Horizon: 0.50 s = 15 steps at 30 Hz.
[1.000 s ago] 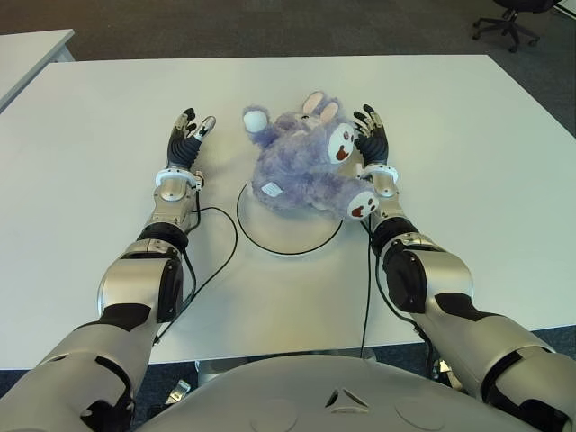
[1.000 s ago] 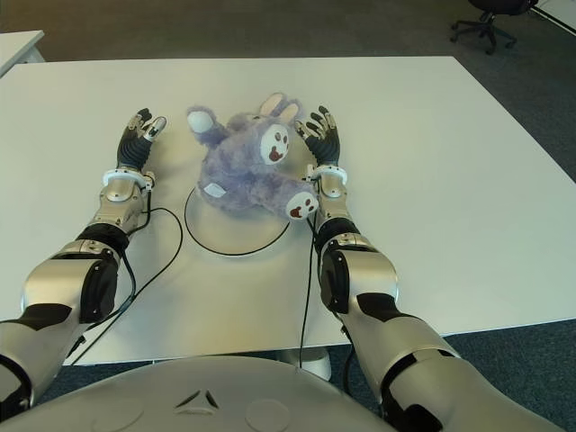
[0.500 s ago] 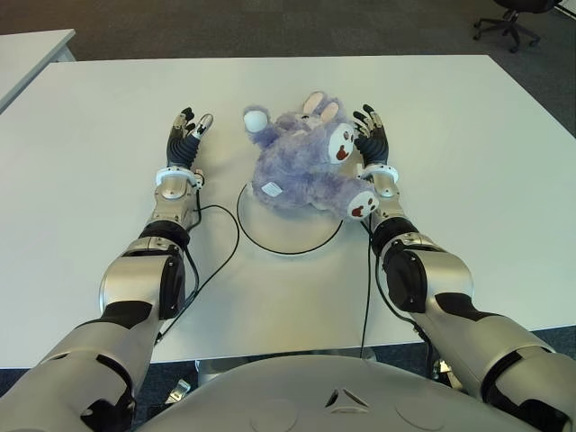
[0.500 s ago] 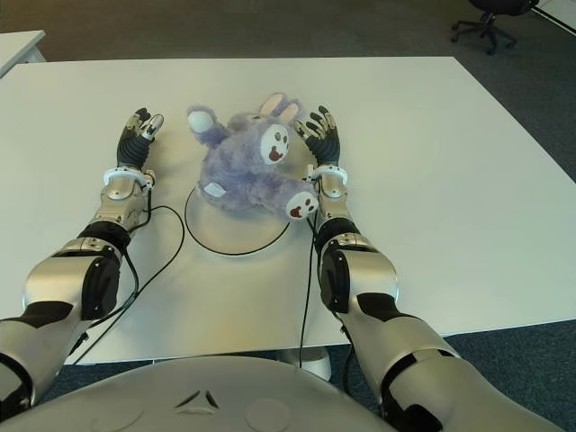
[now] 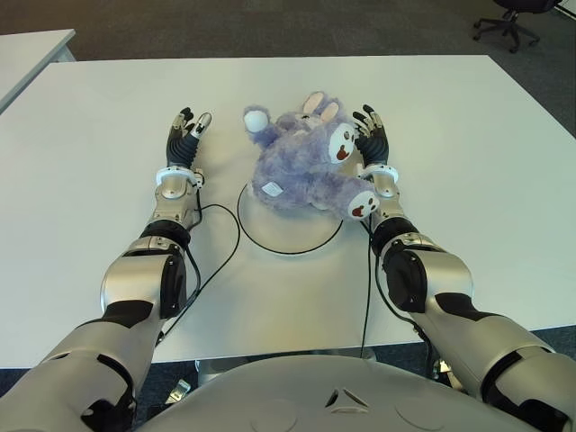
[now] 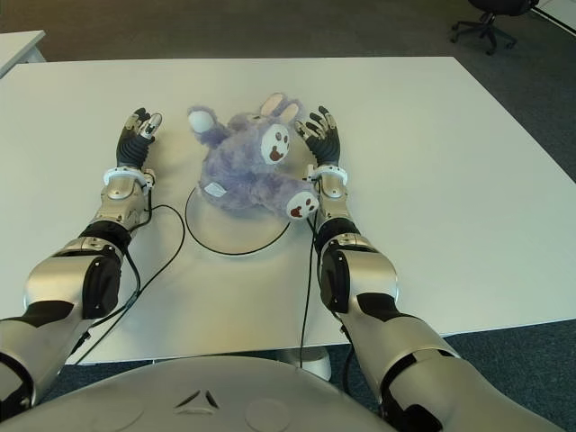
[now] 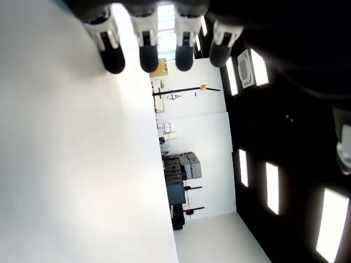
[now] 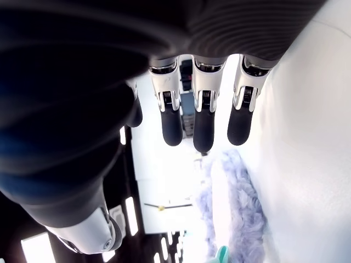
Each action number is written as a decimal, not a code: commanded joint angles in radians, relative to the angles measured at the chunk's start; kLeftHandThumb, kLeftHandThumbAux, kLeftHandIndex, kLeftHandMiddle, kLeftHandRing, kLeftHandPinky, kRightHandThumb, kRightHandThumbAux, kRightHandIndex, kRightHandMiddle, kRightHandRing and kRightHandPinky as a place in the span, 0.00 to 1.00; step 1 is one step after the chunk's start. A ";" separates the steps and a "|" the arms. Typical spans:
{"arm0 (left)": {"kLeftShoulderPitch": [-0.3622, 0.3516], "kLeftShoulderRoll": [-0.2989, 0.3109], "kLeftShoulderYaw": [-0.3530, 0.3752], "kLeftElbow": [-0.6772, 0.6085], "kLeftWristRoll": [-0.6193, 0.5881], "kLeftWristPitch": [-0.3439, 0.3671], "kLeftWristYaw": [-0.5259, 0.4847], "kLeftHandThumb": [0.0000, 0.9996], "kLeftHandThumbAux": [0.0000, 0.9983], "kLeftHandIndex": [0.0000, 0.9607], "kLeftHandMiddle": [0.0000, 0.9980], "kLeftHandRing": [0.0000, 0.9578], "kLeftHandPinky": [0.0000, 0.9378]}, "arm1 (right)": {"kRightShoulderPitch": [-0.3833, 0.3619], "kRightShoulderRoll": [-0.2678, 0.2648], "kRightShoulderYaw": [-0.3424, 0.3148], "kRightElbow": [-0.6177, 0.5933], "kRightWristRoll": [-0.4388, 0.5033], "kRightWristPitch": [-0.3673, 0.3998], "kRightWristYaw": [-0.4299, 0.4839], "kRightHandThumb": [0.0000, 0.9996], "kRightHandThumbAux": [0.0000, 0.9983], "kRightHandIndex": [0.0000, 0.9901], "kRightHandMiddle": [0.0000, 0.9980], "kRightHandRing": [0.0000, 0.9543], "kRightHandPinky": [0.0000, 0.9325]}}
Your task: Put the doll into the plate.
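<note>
One purple plush doll [image 5: 301, 166], bunny-style, lying on its back across the far part of the plate [image 5: 288, 241], which is just a thin dark ring on the white surface [image 5: 468, 171]. The doll's body covers the plate's far rim, and its head and one white-tipped paw hang out past it, so it's only partly inside. One plate, one doll, two hands.

The right robot hand [image 5: 372, 141] is just beside the doll's raised foot on the right, fingers [image 8: 203, 123] straight and spread, gripping nothing; can't tell if they actually touch the fur. The left robot hand [image 5: 186, 139] sits well apart to the left of the doll, fingers [image 7: 149, 50] also stretched out, holding nothing.

Two thin black cables [image 5: 219, 256] run along the forearms toward the near edge. Loads of bare surface left, right and beyond the doll. A second table [image 5: 27, 49] is cut off at far left, and an office chair [image 5: 508, 18] at far right is cropped too.
</note>
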 commanded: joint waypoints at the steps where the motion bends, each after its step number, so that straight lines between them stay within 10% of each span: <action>1: 0.068 -0.034 0.006 0.066 -0.014 0.084 -0.007 0.00 0.41 0.00 0.09 0.09 0.08 | 0.129 0.030 -0.006 0.082 0.004 0.067 0.000 0.33 0.77 0.09 0.18 0.20 0.24; 15: 0.078 -0.036 0.008 0.066 -0.012 0.077 0.000 0.00 0.41 0.00 0.09 0.09 0.07 | 0.131 0.029 -0.004 0.082 0.001 0.067 -0.004 0.33 0.77 0.08 0.17 0.19 0.24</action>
